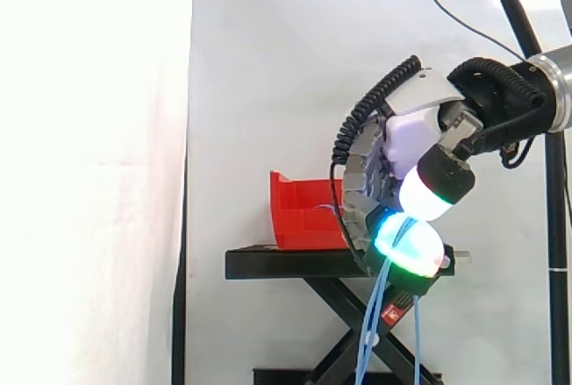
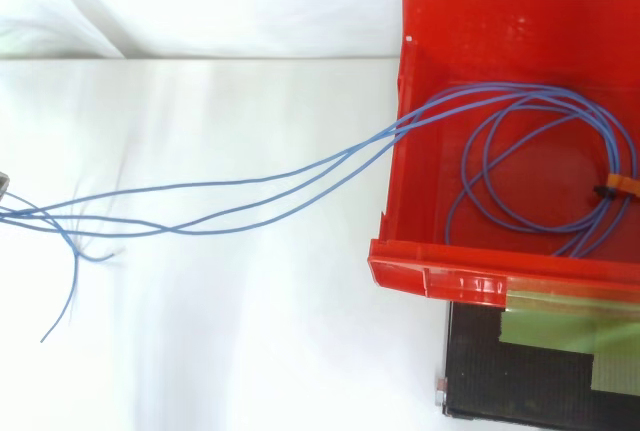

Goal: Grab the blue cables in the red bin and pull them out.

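You'll see the robot hand (image 1: pixel 407 135) clenched on the blue cables (image 2: pixel 425 111), which trail out over the red bin's (image 2: pixel 440 276) wall.

Bin (image 2: pixel 430 273): solid red, plain, with a pale see-through strip along the front lip. Blue cables (image 2: pixel 250 194): light blue, plain, no stripes; same blue where they hang in the side view. Tie (image 2: pixel 620 187) on the coil: orange with a dark bit. Stand (image 1: pixel 286 263): matte black. Tape (image 2: pixel 550 329) on the stand's top: pale green, plain. Curtain (image 1: pixel 268 63): white, plain. Hand (image 1: pixel 402 139): white to pale lilac shell, grey and black links at the back. One fingertip pad (image 1: pixel 427 196) glows white with a black collar; another pad (image 1: pixel 409 244) glows green with a cyan edge. Pole (image 1: pixel 527 23): black.
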Motion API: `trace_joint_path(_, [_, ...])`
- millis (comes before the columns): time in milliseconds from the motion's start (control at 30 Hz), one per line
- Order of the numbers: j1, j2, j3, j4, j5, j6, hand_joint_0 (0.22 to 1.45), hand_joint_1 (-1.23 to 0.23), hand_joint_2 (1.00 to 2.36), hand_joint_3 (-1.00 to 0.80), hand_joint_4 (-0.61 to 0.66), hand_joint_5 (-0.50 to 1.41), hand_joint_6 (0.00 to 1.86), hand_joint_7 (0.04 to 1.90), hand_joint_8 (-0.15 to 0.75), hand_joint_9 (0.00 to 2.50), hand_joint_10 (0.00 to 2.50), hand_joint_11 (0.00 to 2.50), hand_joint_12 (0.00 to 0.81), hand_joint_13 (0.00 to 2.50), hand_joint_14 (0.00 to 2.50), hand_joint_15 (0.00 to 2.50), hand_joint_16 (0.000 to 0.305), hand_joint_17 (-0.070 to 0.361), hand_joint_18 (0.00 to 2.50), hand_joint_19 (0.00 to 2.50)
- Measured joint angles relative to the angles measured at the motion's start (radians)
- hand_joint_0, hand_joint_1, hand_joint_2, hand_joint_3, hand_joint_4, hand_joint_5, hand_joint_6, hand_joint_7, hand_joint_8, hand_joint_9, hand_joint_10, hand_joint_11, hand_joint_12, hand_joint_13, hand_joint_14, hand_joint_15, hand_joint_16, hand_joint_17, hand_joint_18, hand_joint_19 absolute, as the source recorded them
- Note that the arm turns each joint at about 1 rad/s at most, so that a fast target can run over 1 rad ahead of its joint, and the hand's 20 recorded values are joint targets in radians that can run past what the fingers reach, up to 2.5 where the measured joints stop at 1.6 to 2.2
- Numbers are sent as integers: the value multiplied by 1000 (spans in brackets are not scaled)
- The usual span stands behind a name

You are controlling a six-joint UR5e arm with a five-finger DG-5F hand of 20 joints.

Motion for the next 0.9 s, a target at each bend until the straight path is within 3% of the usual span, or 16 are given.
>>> trace_joint_path(67, [0,0,0,0,-1,0,906,-789,1000,-1000,113,887,391,819,267,1039,0,1624,293,964,1746,1205,35,78,928,1237])
trace_joint_path(200, [0,0,0,0,-2,-1,894,-798,1000,-1000,113,886,392,822,260,981,547,1551,302,960,1785,1209,35,78,927,1239])
trace_joint_path(433, [0,1,0,0,-2,-1,882,-803,1000,-1000,104,872,413,816,268,763,1912,1240,311,946,1849,1194,36,80,915,1231])
trace_joint_path(500, [-1,1,0,-1,-2,-1,881,-803,1000,-1000,111,870,418,808,264,738,2036,1212,306,936,1865,1188,36,80,908,1232])
trace_joint_path(900, [0,6,0,-3,-2,-2,842,-817,1000,-1000,116,861,424,801,276,720,2161,1167,312,933,1887,1156,37,83,887,1221])
